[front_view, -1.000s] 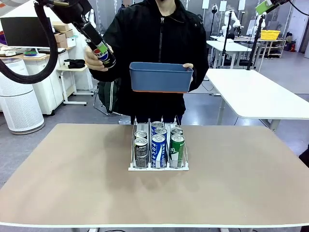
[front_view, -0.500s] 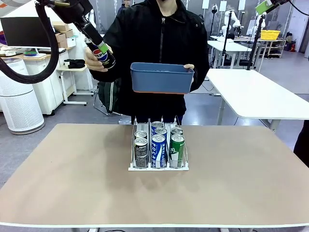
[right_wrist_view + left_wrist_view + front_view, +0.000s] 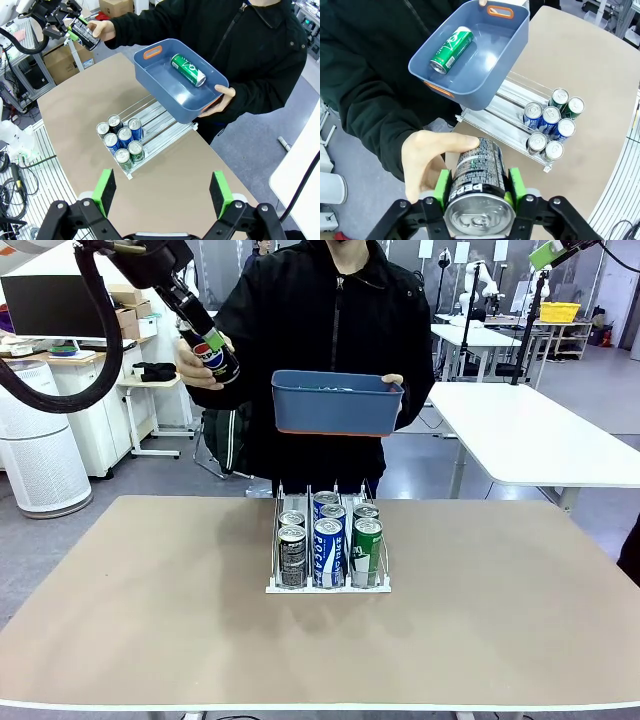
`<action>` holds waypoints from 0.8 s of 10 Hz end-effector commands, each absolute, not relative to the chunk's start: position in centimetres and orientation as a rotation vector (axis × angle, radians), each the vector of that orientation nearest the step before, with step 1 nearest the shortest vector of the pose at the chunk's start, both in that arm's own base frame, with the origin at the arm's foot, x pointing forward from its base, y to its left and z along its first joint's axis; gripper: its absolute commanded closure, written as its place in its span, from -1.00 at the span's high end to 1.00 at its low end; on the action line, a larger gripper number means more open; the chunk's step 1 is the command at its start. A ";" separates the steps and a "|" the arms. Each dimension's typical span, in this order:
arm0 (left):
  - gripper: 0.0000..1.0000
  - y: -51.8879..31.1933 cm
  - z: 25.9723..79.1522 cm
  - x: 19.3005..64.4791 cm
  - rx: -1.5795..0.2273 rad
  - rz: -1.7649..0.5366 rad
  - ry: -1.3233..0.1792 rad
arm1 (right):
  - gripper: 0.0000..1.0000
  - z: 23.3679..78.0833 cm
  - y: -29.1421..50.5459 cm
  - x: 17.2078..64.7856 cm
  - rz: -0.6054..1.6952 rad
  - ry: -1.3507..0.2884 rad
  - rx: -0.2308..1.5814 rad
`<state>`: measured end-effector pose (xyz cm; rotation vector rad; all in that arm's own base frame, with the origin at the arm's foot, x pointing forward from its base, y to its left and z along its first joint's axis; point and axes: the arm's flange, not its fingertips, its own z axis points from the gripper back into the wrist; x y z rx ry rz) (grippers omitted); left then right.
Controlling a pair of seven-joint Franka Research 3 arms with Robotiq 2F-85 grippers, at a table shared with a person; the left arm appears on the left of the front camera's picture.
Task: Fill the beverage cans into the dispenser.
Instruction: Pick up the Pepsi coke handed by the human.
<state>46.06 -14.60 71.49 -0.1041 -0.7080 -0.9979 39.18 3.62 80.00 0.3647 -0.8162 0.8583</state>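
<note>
Black Pepsi can (image 3: pixel 479 165) clamped in your left gripper (image 3: pixel 479 192), with a person's hand (image 3: pixel 427 162) on it too.

Your left gripper's green pads press on opposite sides of the can near its silver top, up in the air beyond the table's (image 3: pixel 150 620) far left edge. The person's hand wraps the can's lower body from one side. Their other hand holds a blue tub (image 3: pixel 517 40) in front of their chest, and one green can (image 3: pixel 452 50) lies on its side in it. Below, at the middle of the tan table, stands the dispenser (image 3: pixel 490 112). Seven upright cans (image 3: pixel 551 122) are packed at the end nearest you, by lane: two dark, three blue-and-white, two green. Your right gripper (image 3: pixel 163 192) hangs high over the table, jaws wide apart, holding nothing.
</note>
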 end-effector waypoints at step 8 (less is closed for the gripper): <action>-1.00 -14.4 71.3 45.9 -0.054 -0.967 -0.670 | 1.00 80.0 3.7 39.2 0.857 -0.815 0.366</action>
